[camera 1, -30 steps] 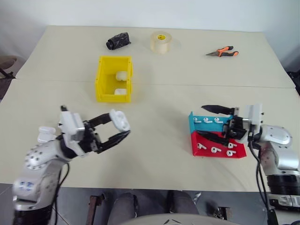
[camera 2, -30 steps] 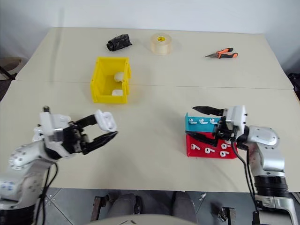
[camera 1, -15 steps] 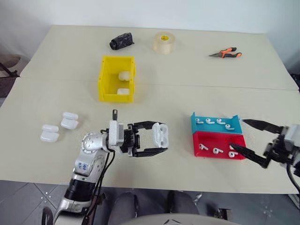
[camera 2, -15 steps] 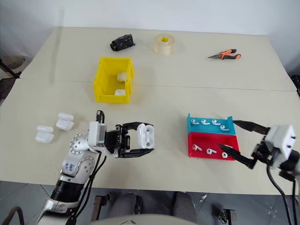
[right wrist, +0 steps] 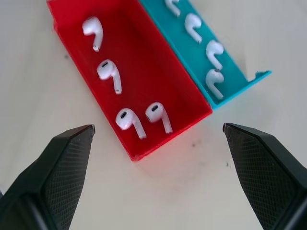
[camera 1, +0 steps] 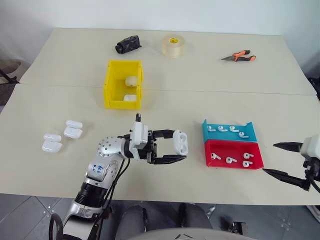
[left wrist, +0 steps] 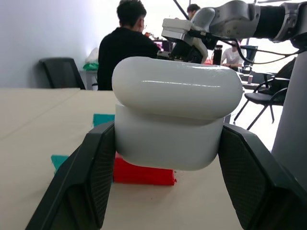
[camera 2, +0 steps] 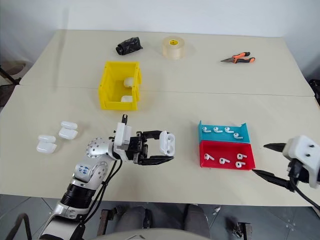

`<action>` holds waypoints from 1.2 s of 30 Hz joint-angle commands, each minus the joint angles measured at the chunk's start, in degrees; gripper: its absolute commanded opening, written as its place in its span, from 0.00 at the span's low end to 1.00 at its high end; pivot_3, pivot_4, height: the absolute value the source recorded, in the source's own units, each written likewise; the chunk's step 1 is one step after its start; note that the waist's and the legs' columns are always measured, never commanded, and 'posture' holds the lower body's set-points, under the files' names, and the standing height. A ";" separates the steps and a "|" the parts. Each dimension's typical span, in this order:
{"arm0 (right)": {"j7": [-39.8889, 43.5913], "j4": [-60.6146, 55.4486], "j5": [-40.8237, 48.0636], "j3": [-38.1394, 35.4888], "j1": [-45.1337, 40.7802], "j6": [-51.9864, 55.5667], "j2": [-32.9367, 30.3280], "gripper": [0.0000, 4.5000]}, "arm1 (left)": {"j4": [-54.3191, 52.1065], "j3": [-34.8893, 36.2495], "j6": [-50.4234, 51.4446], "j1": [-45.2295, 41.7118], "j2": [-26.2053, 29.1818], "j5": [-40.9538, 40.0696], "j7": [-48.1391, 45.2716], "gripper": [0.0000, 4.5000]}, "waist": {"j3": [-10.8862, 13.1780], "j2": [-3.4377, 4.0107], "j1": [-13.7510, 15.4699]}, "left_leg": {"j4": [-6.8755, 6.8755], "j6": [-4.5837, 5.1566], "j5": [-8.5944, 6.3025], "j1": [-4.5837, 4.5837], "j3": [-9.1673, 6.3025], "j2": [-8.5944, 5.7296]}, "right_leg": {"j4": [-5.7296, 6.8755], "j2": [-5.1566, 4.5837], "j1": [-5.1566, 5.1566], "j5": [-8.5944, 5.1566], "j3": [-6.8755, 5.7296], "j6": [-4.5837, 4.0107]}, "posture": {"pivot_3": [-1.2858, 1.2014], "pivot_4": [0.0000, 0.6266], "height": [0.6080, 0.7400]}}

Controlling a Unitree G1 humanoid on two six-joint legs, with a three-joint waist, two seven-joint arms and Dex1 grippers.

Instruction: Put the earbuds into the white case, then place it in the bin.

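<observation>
White case [camera 1: 180, 141] is clamped in the left gripper [camera 1: 172, 146]; it should be held level while right gripper [camera 1: 287, 160], jaws wide, fetches earbuds [right wrist: 129, 119].

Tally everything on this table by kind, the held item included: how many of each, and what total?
Glossy white pebble-shaped earbud cases: 5
Tiny white earbuds: 8
Shallow plastic trays, red and teal: 2
Yellow plastic bin: 1
Clear tape roll: 1
Orange-handled pliers: 1
Black bundle: 1
Total: 19
</observation>
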 commanded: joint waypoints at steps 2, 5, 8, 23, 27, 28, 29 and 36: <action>0.98 -7.43 0.86 4.88 -2.11 10.19 -6.91 1.00 | -4.39 -0.90 2.38 0.10 -1.11 -0.56 2.64 0.63 | 0.01 -0.02 0.18 | 0.02 0.00 0.00 -0.03 -0.08 0.00 | 0.00 -0.01 0.01 0.00 -0.02 0.00 | 0.52 0.24 1.00; -1.57 -10.75 -0.87 10.16 -4.86 13.86 -9.38 1.00 | -5.35 -1.70 2.27 0.88 -1.59 -0.24 3.06 0.63 | 0.03 -0.05 0.27 | 0.11 0.01 0.00 -0.13 -0.24 -0.05 | -0.01 -0.02 0.05 0.00 -0.10 0.00 | 0.52 0.24 1.00; -4.43 -11.98 -4.72 14.73 -6.89 14.53 -10.46 1.00 | -5.57 -2.35 1.99 1.22 -2.12 0.07 3.54 0.63 | 0.03 -0.05 0.24 | 0.13 0.01 0.00 -0.17 -0.36 -0.05 | -0.01 -0.02 0.05 0.00 -0.16 0.00 | 0.52 0.24 1.00; -1.51 -5.53 -17.15 27.28 -15.33 0.81 -12.49 0.87 | -7.10 -4.07 1.88 2.32 -2.76 -0.35 3.43 0.63 | 0.03 -0.05 -0.06 | 0.21 0.00 0.00 -0.24 -0.35 -0.05 | -0.04 -0.03 0.05 0.00 -0.24 0.00 | 0.52 0.24 1.00; -0.47 -4.19 -18.49 28.98 -16.55 -1.29 -12.34 0.57 | -7.79 -4.01 2.13 2.95 -2.50 -0.38 3.60 0.63 | 0.03 -0.05 -0.02 | 0.21 0.00 0.00 -0.24 -0.36 -0.04 | -0.03 -0.03 0.05 0.00 -0.27 0.00 | 0.52 0.24 1.00; -0.25 -3.62 -19.03 29.35 -16.74 -2.13 -12.38 0.57 | -7.93 -4.01 2.23 3.05 -2.46 -0.40 3.65 0.63 | 0.03 -0.05 0.02 | 0.22 0.00 0.00 -0.24 -0.37 -0.04 | -0.03 -0.03 0.05 0.00 -0.27 0.00 | 0.52 0.24 1.00; -0.13 -3.11 -19.46 29.64 -16.97 -2.80 -12.34 0.57 | -8.03 -4.01 2.29 3.11 -2.44 -0.41 3.69 0.63 | 0.03 -0.05 0.05 | 0.23 0.00 0.00 -0.25 -0.37 -0.04 | -0.03 -0.04 0.06 0.00 -0.28 0.00 | 0.52 0.24 1.00; 0.97 0.36 -22.90 32.39 -19.15 -7.81 -12.37 0.57 | -8.26 -3.78 2.79 2.94 -2.35 -0.58 3.88 0.63 | 0.02 -0.04 -0.04 | 0.24 0.00 0.00 -0.28 -0.39 -0.03 | -0.03 -0.04 0.05 0.00 -0.32 0.00 | 0.52 0.24 1.00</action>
